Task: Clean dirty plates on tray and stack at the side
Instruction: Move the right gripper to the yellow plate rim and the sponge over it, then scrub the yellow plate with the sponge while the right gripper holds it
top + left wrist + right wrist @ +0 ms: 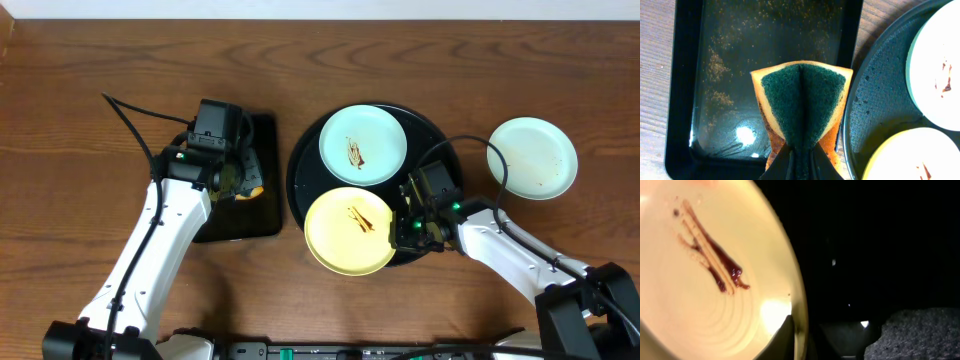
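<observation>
The left gripper (800, 161) clenches a folded sponge (802, 100) over the rectangular tray (685, 75). On the round tray (300, 170), a smeared blue-green plate (362, 145) lies far and a smeared yellow plate (345, 235) near, its right rim pinched by the right gripper (405, 228). A cleaner plate (532, 158) rests on the table at right. The second wipe seems due, so sponge and yellow plate must meet.

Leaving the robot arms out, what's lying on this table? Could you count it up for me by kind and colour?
Pale blue-green plates: 2
Pale yellow plate: 1
Round black tray: 1
Rectangular black tray: 1
Sponge: 1
Total: 6
</observation>
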### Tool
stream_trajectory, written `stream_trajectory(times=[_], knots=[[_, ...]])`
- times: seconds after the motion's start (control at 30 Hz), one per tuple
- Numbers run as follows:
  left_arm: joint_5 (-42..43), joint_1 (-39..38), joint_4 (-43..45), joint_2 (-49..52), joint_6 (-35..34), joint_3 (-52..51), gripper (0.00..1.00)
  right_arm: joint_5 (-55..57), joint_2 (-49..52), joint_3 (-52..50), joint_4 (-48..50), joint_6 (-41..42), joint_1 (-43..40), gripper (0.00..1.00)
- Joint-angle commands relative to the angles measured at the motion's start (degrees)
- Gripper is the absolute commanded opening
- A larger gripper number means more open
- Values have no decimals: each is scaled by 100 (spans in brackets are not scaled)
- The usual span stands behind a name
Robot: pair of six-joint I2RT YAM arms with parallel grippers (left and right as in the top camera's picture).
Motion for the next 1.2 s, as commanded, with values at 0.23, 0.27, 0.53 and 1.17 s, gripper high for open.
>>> stream_trajectory(times=[0.23,0.27,0.53,1.17], knots=[[380,22,44,-107,76,42,8,894,4,153,341,-103,-214,1],[579,7,103,-107,81,42,8,949,4,181,348,-271,-227,1],[1738,-706,809,-66,374,39,8,1040,4,337,302,-1152,-214,1],[3392,-2199,1582,1475,-1335,15,8,1043,4,337,260,-1150,-168,1]])
